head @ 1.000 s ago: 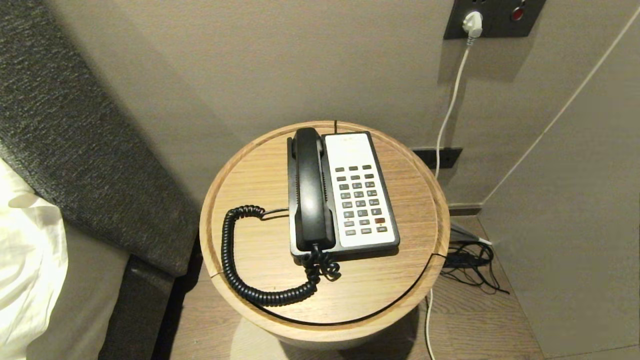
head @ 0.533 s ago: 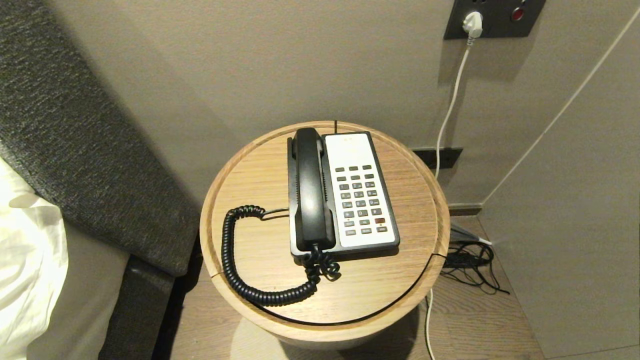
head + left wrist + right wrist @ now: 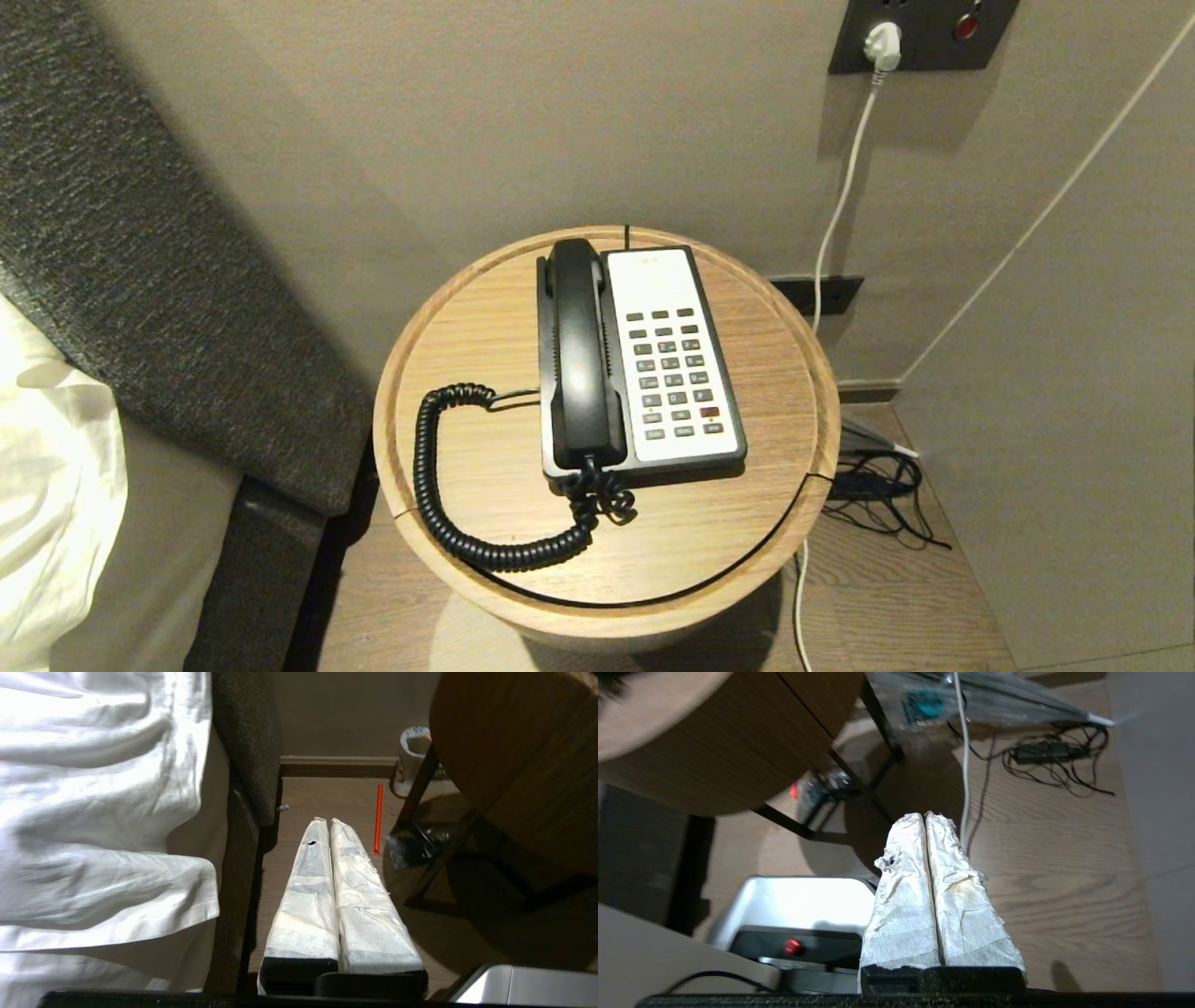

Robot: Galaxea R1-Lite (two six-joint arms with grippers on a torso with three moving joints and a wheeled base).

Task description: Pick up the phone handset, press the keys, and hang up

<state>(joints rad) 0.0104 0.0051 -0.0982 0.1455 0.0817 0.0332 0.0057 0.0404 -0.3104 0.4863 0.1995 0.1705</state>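
- The phone handset [image 3: 581,359] lies seated in its cradle along the left side of the phone base [image 3: 674,359], at the centre of the head view.
- The base sits on a round wooden table [image 3: 747,523], towards its far edge.
- A black coiled cord [image 3: 439,504] loops from the handset's near end across the lower left of the tabletop.
- A white cable [image 3: 840,205] hangs from a wall socket [image 3: 920,33] in the upper right of the frame.
- Neither arm shows in the head view.
- The left gripper [image 3: 329,821] hangs high over the floor between the bed [image 3: 93,812] and the table's side, its wrapped fingers pressed together on nothing.
- The right gripper [image 3: 926,815] hangs over the wooden floor [image 3: 1064,868] beside the table, fingers likewise closed and empty.
- An orange straw [image 3: 377,819] lies on the floor beyond the left gripper's tips.
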